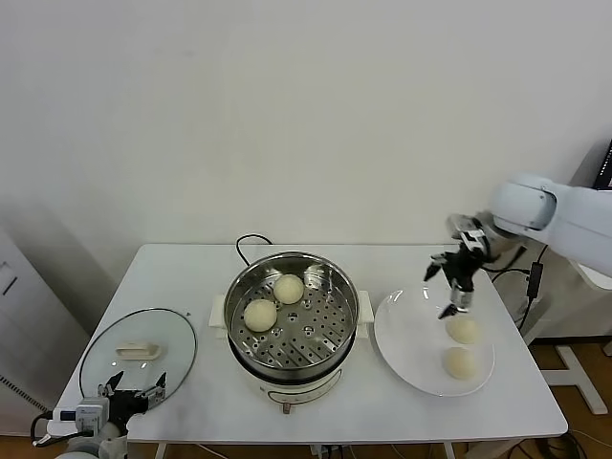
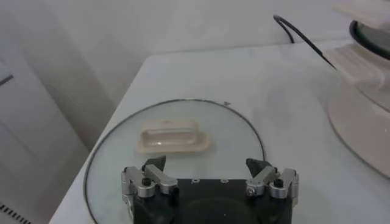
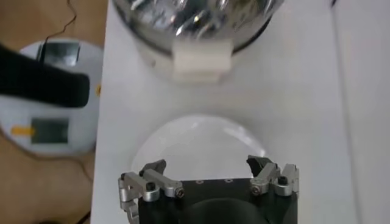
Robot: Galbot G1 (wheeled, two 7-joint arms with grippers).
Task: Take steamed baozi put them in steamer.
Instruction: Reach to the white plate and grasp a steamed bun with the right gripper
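Starting at the left edge of the white table (image 1: 382, 411), the left gripper (image 1: 134, 387) sits low at the near corner, jaws spread wide and holding nothing, just above the near rim of the glass lid (image 1: 139, 351) lying flat there. At centre stands the steamer (image 1: 292, 311), with two steamed baozi (image 1: 260, 315) resting side by side on its perforated tray, toward the back left. Right of it lies the white plate (image 1: 406, 335), carrying two more buns (image 1: 463, 329) on its right half. The right gripper (image 1: 448, 284) hangs over the plate's far side, fingers fully apart, empty, high above the table.
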